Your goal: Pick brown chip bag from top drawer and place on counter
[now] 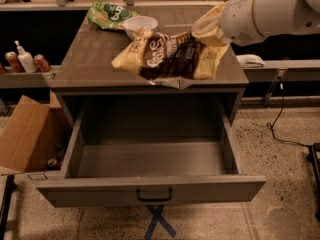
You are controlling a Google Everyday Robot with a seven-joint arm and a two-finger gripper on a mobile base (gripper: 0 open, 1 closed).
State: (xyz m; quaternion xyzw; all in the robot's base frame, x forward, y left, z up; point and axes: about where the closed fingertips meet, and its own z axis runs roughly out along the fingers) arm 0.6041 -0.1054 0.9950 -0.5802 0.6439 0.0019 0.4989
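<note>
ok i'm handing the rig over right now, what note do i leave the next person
Tool: at the right end of the crinkly pale-yellow and dark-brown chip bag, above the glossy grey-brown counter; its grip is hidden.
Bag: over the counter, lower edge at the front lip. The wide grey metal top drawer stands open.
Done: bag out of the drawer.
Left: settle it on the counter, release, withdraw.

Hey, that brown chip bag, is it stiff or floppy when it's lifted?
Probably floppy: the bag bunches at one corner by the gripper and droops toward the counter. Likely light, since it looks puffy. Its crinkly, shiny skin may slip.
</note>
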